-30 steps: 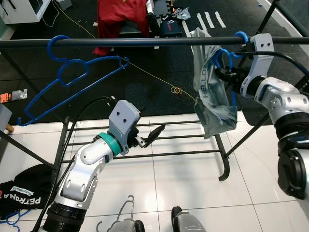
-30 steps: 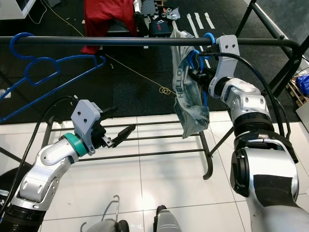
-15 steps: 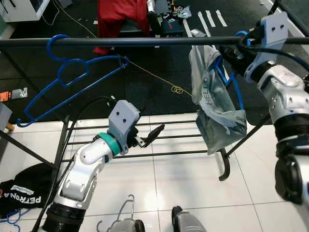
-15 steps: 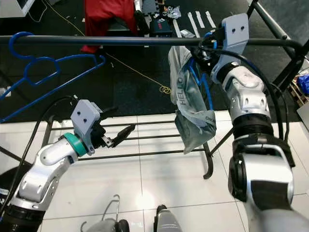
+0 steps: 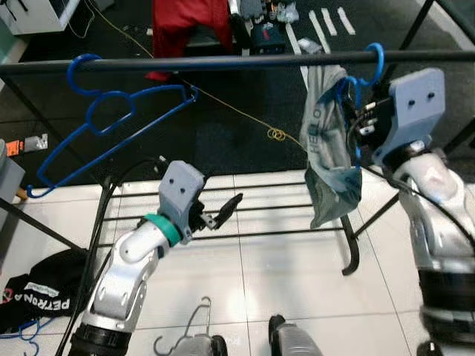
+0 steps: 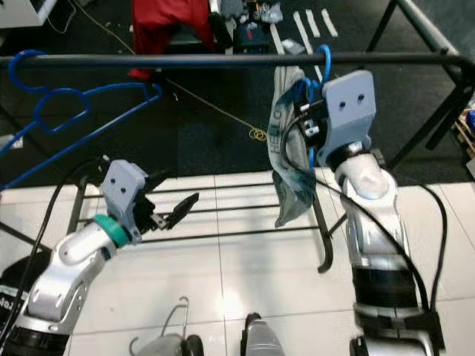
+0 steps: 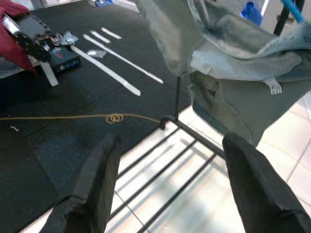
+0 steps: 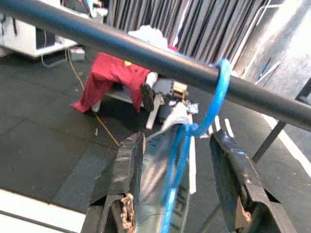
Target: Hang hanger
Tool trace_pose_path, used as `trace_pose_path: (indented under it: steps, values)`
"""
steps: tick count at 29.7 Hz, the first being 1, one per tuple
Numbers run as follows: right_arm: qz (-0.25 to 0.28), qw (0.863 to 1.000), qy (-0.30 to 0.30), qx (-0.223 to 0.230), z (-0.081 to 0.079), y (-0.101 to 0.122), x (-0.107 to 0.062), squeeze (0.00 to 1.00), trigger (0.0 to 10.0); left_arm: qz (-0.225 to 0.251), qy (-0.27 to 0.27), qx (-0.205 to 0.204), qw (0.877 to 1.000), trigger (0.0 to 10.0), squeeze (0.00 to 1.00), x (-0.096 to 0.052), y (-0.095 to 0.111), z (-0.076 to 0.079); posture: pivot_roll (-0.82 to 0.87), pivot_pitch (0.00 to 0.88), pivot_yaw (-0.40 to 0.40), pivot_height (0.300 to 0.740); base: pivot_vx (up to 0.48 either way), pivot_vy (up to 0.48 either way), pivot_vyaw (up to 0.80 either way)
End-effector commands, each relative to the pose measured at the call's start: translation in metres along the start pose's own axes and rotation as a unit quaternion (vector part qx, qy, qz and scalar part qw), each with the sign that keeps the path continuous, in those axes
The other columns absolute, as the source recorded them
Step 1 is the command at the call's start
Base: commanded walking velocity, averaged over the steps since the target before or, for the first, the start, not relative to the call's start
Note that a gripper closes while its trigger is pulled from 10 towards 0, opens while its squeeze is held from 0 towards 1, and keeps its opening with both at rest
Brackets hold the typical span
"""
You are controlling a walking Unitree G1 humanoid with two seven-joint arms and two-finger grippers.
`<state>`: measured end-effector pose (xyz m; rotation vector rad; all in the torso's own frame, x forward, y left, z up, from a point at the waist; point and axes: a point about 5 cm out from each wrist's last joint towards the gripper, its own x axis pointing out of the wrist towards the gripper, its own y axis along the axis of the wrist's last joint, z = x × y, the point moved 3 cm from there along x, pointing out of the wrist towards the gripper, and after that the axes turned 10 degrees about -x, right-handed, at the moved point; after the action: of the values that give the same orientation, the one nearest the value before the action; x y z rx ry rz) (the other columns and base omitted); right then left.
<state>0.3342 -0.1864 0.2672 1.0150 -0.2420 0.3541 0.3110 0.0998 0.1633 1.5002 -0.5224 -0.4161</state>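
A blue hanger [image 5: 355, 96] carrying a grey garment [image 5: 326, 163] hangs from the black rail [image 5: 223, 63], its hook [image 8: 218, 92] resting over the bar. My right gripper [image 5: 362, 122] is just below the rail at the hanger's neck. It is open, and the blue wire [image 8: 177, 165] runs between its fingers [image 8: 233, 189] without being clamped. An empty blue hanger [image 5: 111, 122] hangs tilted at the rail's left end. My left gripper [image 5: 223, 211] hovers high above the rack's bottom bars, open with nothing in it [image 7: 171, 141].
The rack's lower bars [image 5: 260, 208] and curved foot [image 5: 349, 259] stand over white tiles. A red garment [image 5: 185, 22] and a yellow cord [image 5: 245, 119] lie on the dark floor behind. A black bag [image 5: 37, 293] lies at the lower left, and a wire hanger [image 5: 197, 319] is near my feet.
My right gripper rose to the rail, then dropped back below it. The blue hook now sits over the bar and the garment hangs straighter. The left arm barely moved.
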Motion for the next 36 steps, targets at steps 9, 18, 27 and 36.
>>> trace_pose_path:
  steps: [9,18,27,36]
  values:
    - [0.106,0.990,0.024,-0.095,-0.036,0.039,-0.046,0.00,10.0,0.006,0.086,-0.014,0.996,10.0,0.00,-0.005,-0.007,-0.022,-0.09,0.096,0.073,0.740,0.000,0.000,0.00]
    - [0.025,0.993,0.114,0.026,-0.090,0.000,-0.068,0.00,10.0,-0.008,0.143,0.010,0.990,10.0,0.00,-0.006,-0.018,-0.034,-0.07,0.082,0.063,0.740,0.000,0.000,0.00]
    - [-0.223,0.935,0.167,0.218,-0.147,-0.096,-0.126,0.00,10.0,-0.031,0.274,-0.060,0.959,10.0,0.00,-0.041,-0.054,-0.061,-0.04,0.053,0.064,0.740,0.000,0.000,0.00]
    - [-0.334,0.891,0.186,0.245,-0.174,-0.138,-0.162,0.00,10.0,-0.064,0.277,-0.077,0.956,10.0,0.00,-0.051,-0.077,-0.055,-0.01,0.046,0.062,0.740,0.000,0.000,0.00]
